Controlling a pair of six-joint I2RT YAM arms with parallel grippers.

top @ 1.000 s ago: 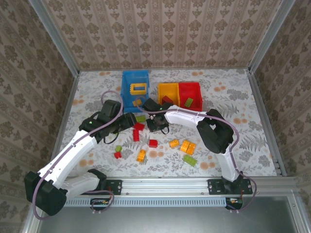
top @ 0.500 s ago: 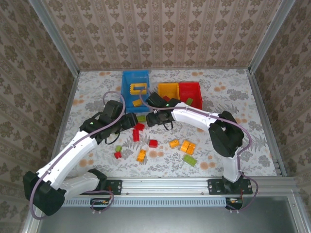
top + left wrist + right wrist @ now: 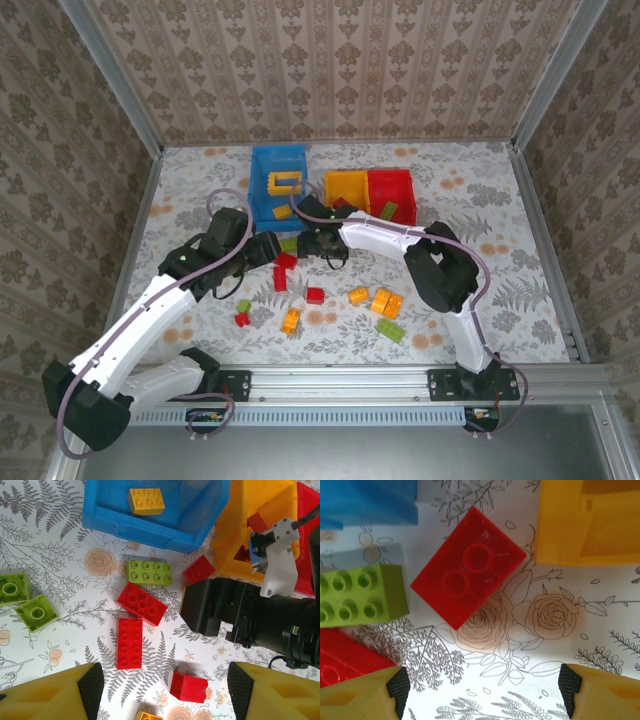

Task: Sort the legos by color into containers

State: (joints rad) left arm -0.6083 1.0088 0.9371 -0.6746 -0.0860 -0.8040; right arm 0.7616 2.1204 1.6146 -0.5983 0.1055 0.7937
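Observation:
Legos lie scattered before three containers: a blue bin (image 3: pixel 277 185) holding a yellow frame piece (image 3: pixel 285 181), a yellow bin (image 3: pixel 347 188) and a red bin (image 3: pixel 395 190) with a green brick (image 3: pixel 388 211) in it. My left gripper (image 3: pixel 165 692) hangs open over the table, a small red brick (image 3: pixel 189 687) between its fingertips, untouched. Two long red bricks (image 3: pixel 129 643) (image 3: pixel 142 603) and a green one (image 3: pixel 149 572) lie ahead of it. My right gripper (image 3: pixel 483 685) is open and empty, just short of an overturned red brick (image 3: pixel 468 573) lying between the blue bin (image 3: pixel 367 500) and the yellow bin (image 3: pixel 590 520).
Orange bricks (image 3: pixel 381 300) (image 3: pixel 291 320), a green brick (image 3: pixel 391 331) and small red and green ones (image 3: pixel 242 319) lie nearer the arm bases. Two green bricks (image 3: pixel 36 612) sit left of the left gripper. The two grippers (image 3: pixel 268 250) (image 3: pixel 310 240) are close together by the blue bin.
The right gripper has gone from shut to open and moved up-left toward the gap between the blue and yellow bins. The left gripper has stayed open and nearly still.

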